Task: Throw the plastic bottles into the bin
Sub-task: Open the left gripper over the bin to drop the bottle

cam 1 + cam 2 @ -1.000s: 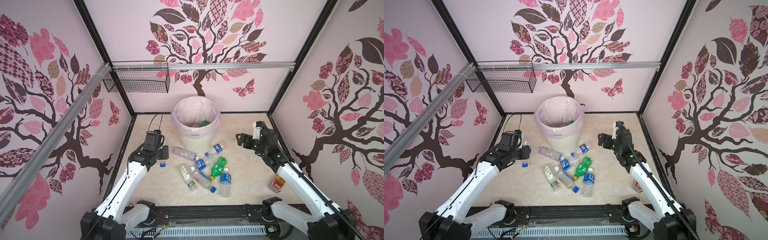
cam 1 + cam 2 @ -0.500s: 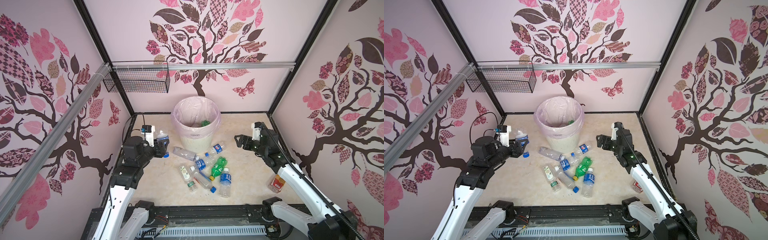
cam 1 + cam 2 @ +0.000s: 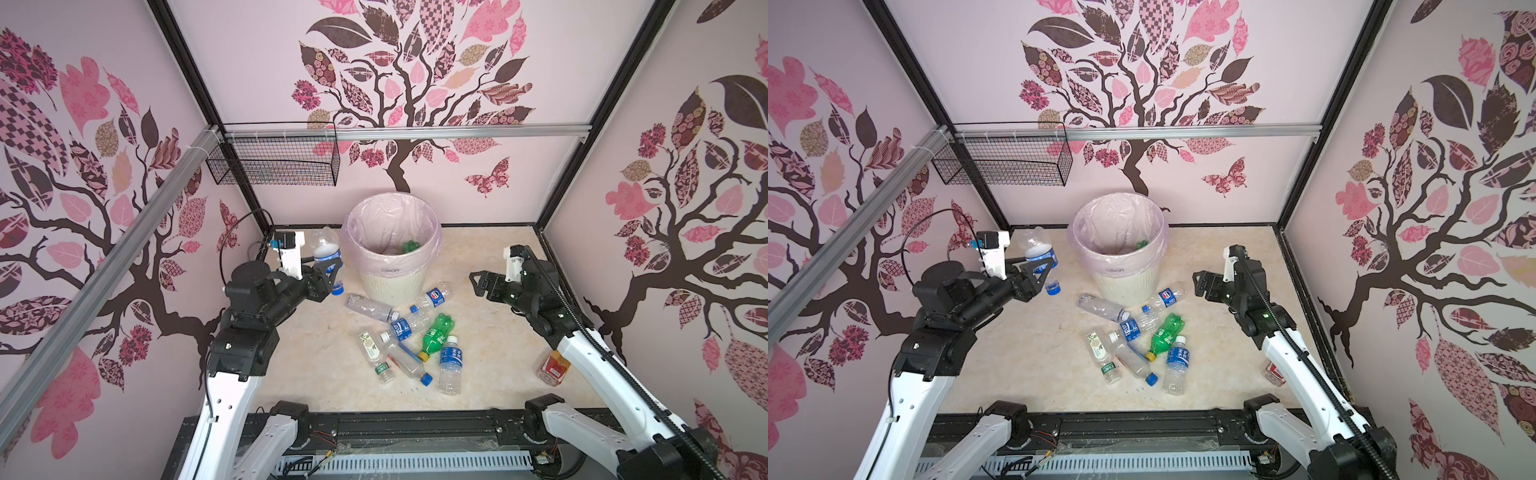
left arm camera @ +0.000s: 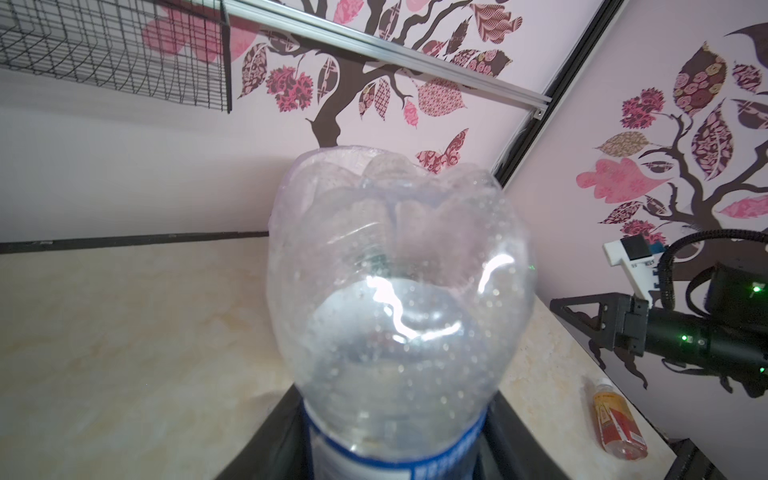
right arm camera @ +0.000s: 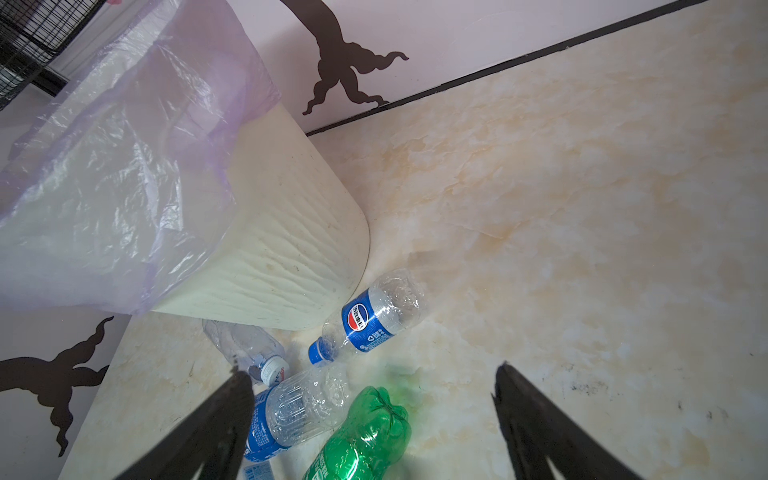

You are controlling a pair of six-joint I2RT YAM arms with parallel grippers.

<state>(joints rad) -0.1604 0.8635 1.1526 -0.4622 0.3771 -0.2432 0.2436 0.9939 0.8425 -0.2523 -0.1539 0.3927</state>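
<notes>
Left tool (image 3: 327, 272) is pinching a clear blue-label bottle (image 3: 325, 249) at the label band, base up, blue cap down, lifted off the desk (image 3: 490, 332). The bottle sits just left of the bin (image 3: 395, 286), level with the liner rim and outside the opening. Right tool (image 3: 478, 283) is spread wide and empty, hovering right of the bin. Loose bottles (image 3: 402, 328) are clustered on the desk in front of the bin. 1 green bottle (image 3: 409, 246) shows inside the bin. Red-labelled bottle (image 3: 555, 368) lies apart, beside the right arm.
</notes>
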